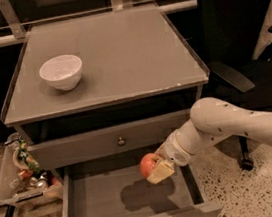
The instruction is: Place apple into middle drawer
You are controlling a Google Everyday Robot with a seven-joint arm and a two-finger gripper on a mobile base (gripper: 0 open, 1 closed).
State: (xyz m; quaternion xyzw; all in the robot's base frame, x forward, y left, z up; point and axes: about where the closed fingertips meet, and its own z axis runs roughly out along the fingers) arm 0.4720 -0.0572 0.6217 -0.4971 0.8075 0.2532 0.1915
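The red-orange apple (147, 165) is held in my gripper (156, 169), which is shut on it. The white arm reaches in from the right, and the gripper hangs over the right part of the open middle drawer (104, 206), a little above its flat grey floor. The apple's shadow falls on the drawer floor below it. The drawer is pulled out under the closed grey drawer front with a round metal knob (121, 141).
A white bowl (61, 72) stands on the left of the cabinet top (127, 46). A tray of clutter (21, 172) sits at the cabinet's left side. A black office chair (249, 54) stands to the right.
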